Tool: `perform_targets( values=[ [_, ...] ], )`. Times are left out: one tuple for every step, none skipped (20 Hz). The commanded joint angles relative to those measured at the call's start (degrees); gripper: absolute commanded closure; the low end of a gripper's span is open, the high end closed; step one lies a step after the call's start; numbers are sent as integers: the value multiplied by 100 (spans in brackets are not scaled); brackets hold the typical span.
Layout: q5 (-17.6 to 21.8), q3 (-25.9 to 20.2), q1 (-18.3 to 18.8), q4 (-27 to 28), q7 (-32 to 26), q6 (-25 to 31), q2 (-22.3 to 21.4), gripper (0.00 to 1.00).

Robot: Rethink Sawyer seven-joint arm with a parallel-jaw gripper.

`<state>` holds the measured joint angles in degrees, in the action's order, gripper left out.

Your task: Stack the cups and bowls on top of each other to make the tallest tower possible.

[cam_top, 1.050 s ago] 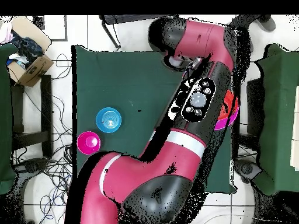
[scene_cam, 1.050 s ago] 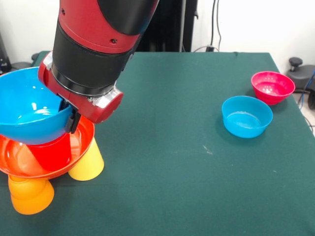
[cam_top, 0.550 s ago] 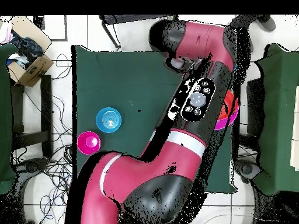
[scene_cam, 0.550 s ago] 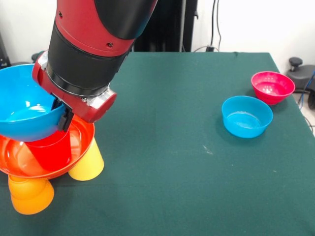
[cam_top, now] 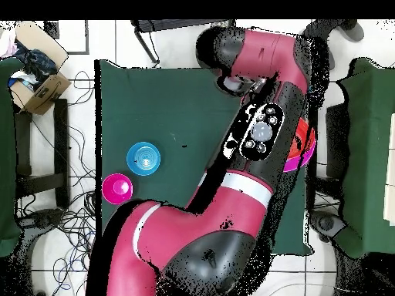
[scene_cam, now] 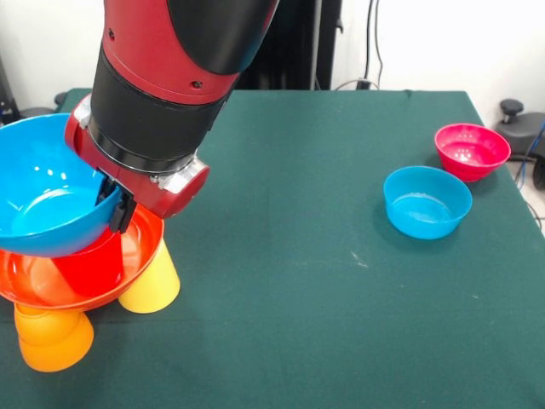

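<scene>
My tool [scene_cam: 117,204] grips the rim of the large blue bowl [scene_cam: 43,200] at the frame's left, tilted over the red cup [scene_cam: 89,262] standing in the orange-red bowl [scene_cam: 136,256] on upturned yellow and orange cups. I judge the step is seating it; next, level and release gently.

Open green table [scene_cam: 281,256] beside tower [scene_cam: 77,273]

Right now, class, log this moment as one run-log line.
gripper: at rim of big blue bowl | bowl: over red cup in orange bowl | small blue bowl, pink bowl: unstacked
</scene>
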<state>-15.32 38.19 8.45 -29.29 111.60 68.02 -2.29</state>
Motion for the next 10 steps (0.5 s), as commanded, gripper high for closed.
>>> perform_targets(
  values=[
    [369,-765,22,-507,-675,-289,110,100],
    [368,-765,21,-507,-669,-276,108,100],
    [368,-764,20,-507,-664,-262,107,100],
    [376,-757,12,-525,-660,-257,99,100],
    [380,-750,9,-531,-655,-247,99,100],
    [387,-749,6,-544,-657,-242,93,100],
    [389,-750,5,-554,-659,-245,92,100],
    [391,-745,1,-563,-653,-227,86,100],
    [395,-736,-1,-567,-649,-209,83,100],
    [395,-734,-1,-567,-640,-208,87,100]
  ],
)
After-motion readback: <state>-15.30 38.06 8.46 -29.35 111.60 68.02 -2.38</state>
